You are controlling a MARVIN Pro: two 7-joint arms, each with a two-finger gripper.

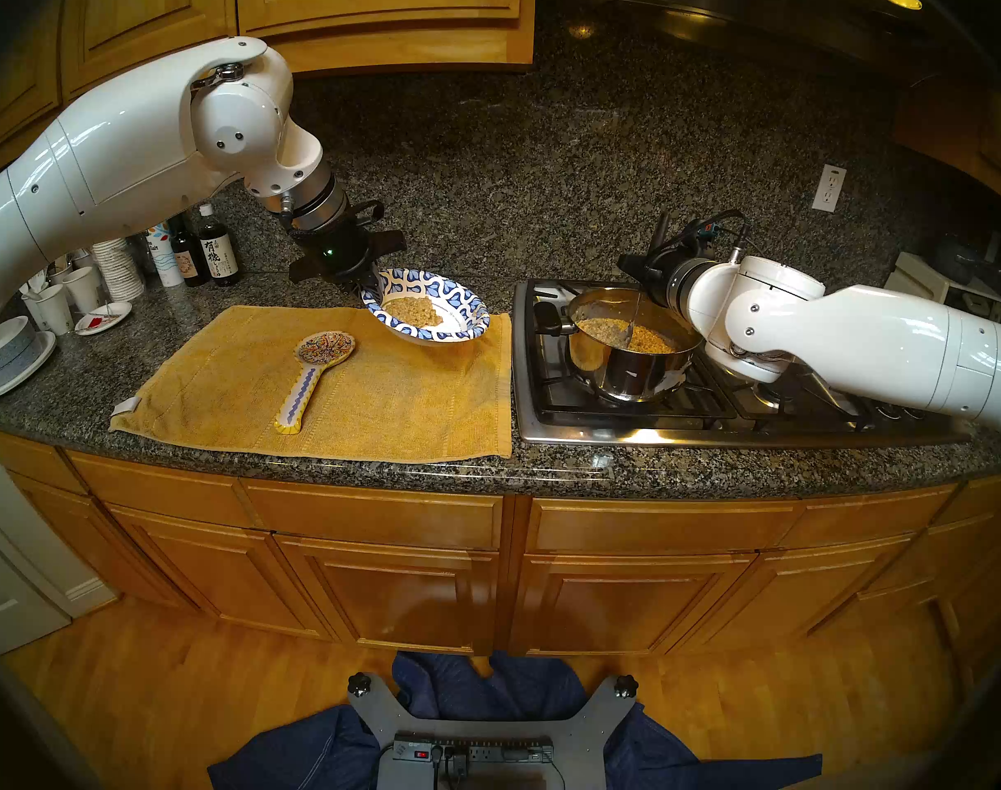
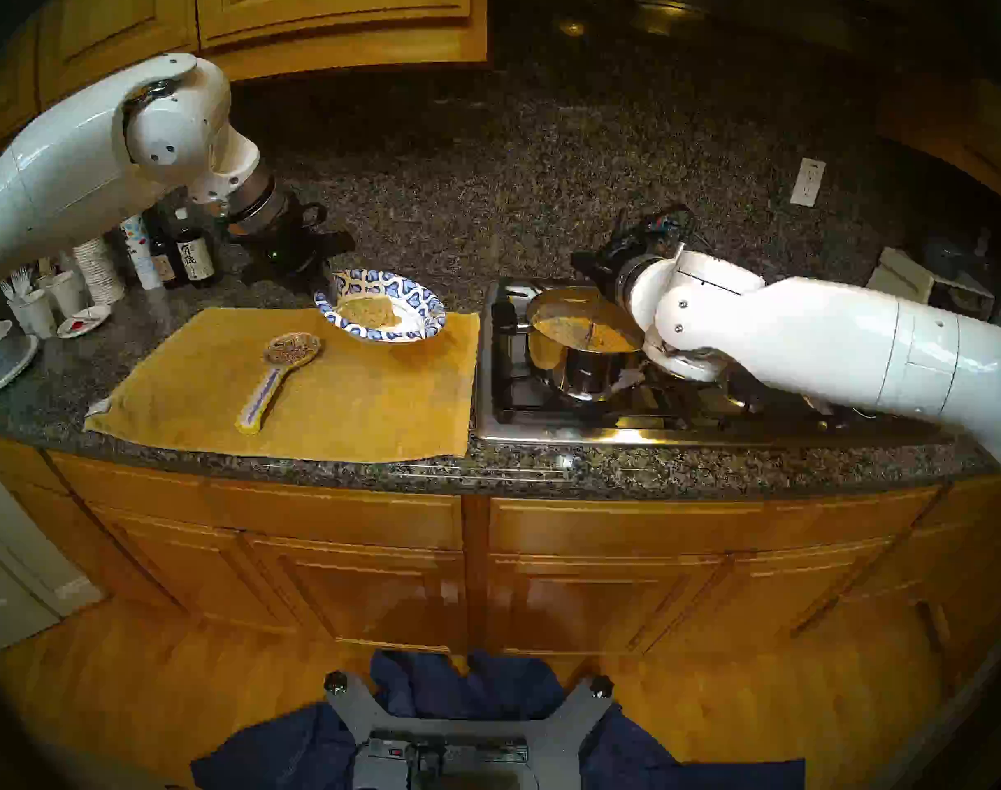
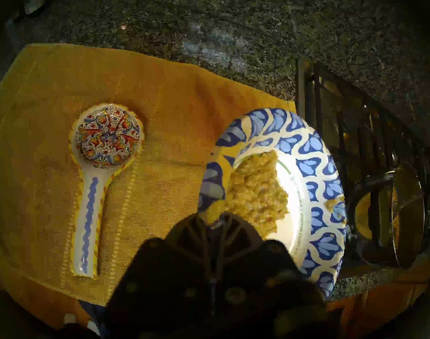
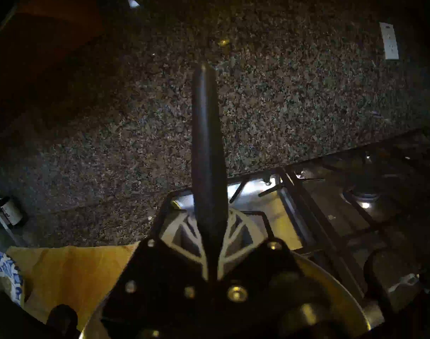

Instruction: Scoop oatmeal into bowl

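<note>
- Granite counter [image 1: 407, 207] under wooden cabinets carries a yellow towel [image 1: 407, 407] on the left and a gas stove [image 1: 629, 424] on the right.
- On the stove stands a steel pot [image 1: 629, 367] holding most of the oatmeal [image 1: 652, 341].
- Left gripper [image 1: 367, 286] is clamped on the near-left rim of the bowl [image 1: 458, 304], holding it tilted above the towel's far edge; a mound of oatmeal already lies inside.
- Right gripper [image 4: 210, 253] is closed on a dark spoon handle [image 4: 206, 140]; the spoon [image 1: 635, 321] reaches down into the pot.
- Judged step: loading another scoop.
- Next, the spoon needs lifting level and carrying left over the bowl.
- A patterned spoon rest [image 1: 315, 372] lies unused on the towel.
</note>
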